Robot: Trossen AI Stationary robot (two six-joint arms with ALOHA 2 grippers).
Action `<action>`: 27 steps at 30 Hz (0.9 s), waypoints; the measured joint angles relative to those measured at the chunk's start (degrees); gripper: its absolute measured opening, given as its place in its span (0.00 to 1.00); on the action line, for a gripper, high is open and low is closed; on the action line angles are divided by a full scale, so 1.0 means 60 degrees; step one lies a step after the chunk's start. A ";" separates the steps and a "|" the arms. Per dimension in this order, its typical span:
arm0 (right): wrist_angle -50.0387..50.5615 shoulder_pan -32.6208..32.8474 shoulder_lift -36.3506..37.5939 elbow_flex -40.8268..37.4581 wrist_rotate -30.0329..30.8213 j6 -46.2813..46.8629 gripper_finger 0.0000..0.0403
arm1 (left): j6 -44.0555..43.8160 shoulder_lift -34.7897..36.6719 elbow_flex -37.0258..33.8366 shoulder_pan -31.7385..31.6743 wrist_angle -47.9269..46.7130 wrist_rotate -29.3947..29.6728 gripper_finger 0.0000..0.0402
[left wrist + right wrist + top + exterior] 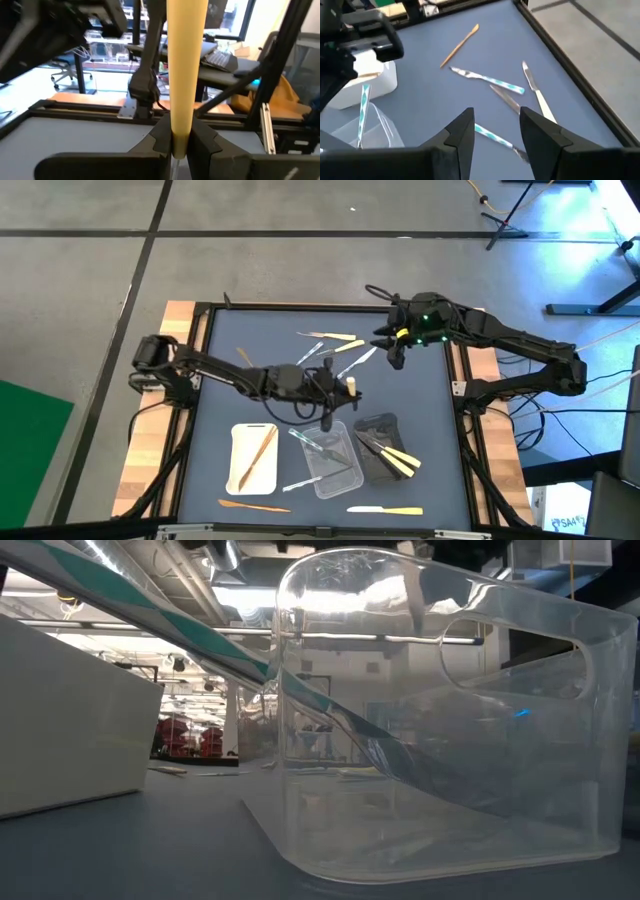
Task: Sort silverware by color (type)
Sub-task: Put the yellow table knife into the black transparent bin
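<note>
Near the middle of the worktop [215,350], your left gripper [343,387] is holding a pale yellow utensil [186,65]; in the left wrist view its fingers [159,136] are closing on the lower end of the handle, and the handle is standing upright between them. In the high view this gripper is hanging just above the far edge of the clear tray [352,477].

Your right gripper [495,131] is hovering over the far right part of the worktop, above the loose group of utensils, and its fingers are standing open with nothing between them. Under it, in the right wrist view, you are seeing a silvery utensil with a teal striped handle [487,78], a cream knife [536,96] beside it, and a brown wooden utensil [460,45] lying apart, farther off.

Along the near side of the worktop three trays are standing in a row. The white tray [240,475] on the left is carrying a wooden utensil [260,454]. The clear tray in the middle is holding some silvery utensils with teal striped handles [318,446], and one is leaning over its wall. The black tray [376,423] on the right is holding cream utensils [397,461] that are sticking out over its edge.

In front of the trays a wooden piece [252,505] is lying on the left and a cream piece [386,509] on the right. More silverware [338,345] is lying scattered at the far side, near the right gripper.
</note>
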State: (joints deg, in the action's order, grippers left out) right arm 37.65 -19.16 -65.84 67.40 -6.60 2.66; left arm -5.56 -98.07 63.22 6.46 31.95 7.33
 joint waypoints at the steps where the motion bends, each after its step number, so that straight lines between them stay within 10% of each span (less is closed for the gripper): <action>1: 0.0042 0.0002 0.0000 0.0000 -0.0005 0.0000 0.36 | 0.0000 -0.0130 0.0000 0.0049 0.0119 0.0000 0.07; 11: 0.0241 0.0007 0.0000 0.0000 -0.1533 0.0553 0.36 | 0.0026 -0.0967 0.0000 0.0454 0.0951 0.0008 0.07; 27: 0.0245 0.0011 0.0000 0.0004 -0.4574 0.7377 0.36 | 0.3493 -0.0967 -0.0004 0.0568 0.0804 0.1425 0.07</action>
State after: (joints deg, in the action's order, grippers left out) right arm 39.12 -19.09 -65.84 67.42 -34.04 46.92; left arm 15.39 -103.88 63.20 9.87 36.77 15.88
